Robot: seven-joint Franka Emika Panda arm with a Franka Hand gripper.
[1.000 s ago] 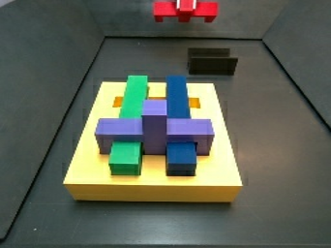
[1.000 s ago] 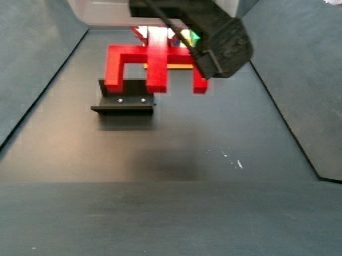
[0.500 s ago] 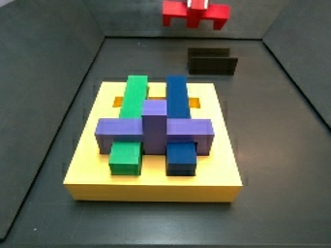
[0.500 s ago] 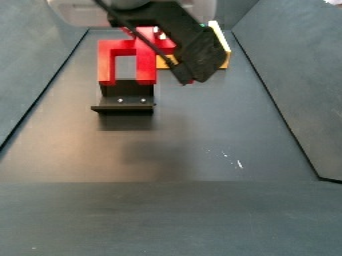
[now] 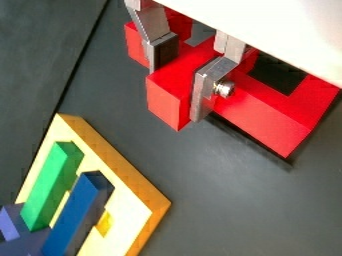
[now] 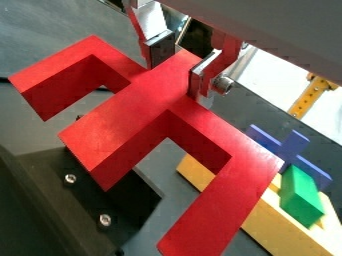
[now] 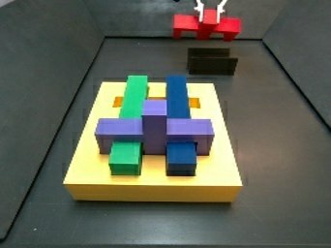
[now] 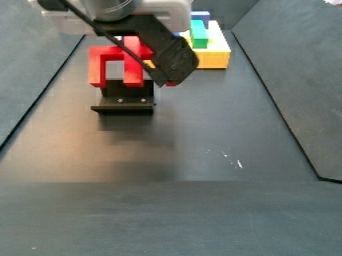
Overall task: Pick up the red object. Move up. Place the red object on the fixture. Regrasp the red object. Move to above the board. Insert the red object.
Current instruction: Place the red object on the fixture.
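Observation:
The red object (image 7: 204,29) is a bright red branched block. It fills both wrist views (image 5: 167,100) (image 6: 134,110) and shows in a side view (image 8: 104,62). My gripper (image 5: 182,68) (image 6: 181,68) (image 7: 211,12) is shut on its middle stub, one silver finger on each side. It holds the piece just over the dark fixture (image 7: 214,64) (image 8: 124,103) (image 6: 60,195). They do not touch. The yellow board (image 7: 155,189) (image 8: 211,58) (image 5: 140,195) (image 6: 274,232) lies apart from the fixture and carries green, blue and purple blocks.
Dark walls enclose the grey floor (image 8: 174,190). The purple cross block (image 7: 155,126) lies across a green bar (image 7: 134,92) and a blue bar (image 7: 176,92) on the board.
My gripper has carried the red object down and across to just over the fixture. The board and its blocks have not moved.

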